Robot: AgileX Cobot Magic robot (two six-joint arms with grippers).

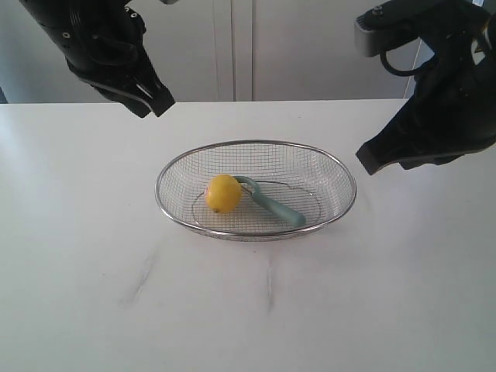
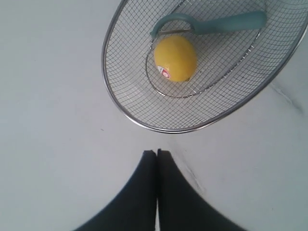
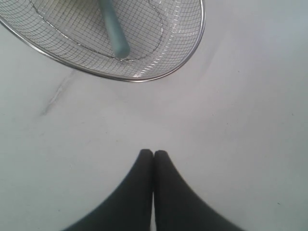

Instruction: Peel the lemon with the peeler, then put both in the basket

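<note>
The yellow lemon [image 1: 223,193] lies inside the wire mesh basket [image 1: 256,231], with a small sticker on it in the left wrist view [image 2: 175,58]. The teal peeler [image 1: 273,204] lies in the basket too, its curved head against the lemon and its handle [image 2: 226,23] pointing away. My left gripper [image 2: 157,152] hangs shut and empty above the table, outside the basket rim [image 2: 115,101]. My right gripper [image 3: 153,153] is also shut and empty, off the basket's other side, where the peeler handle end [image 3: 115,33] shows.
The basket stands in the middle of a white table [image 1: 93,294] with faint grey streaks [image 1: 139,280] in front of it. A pale wall [image 1: 256,46] runs behind the table's far edge. Both arms [image 1: 116,54] [image 1: 442,108] hang high at the sides.
</note>
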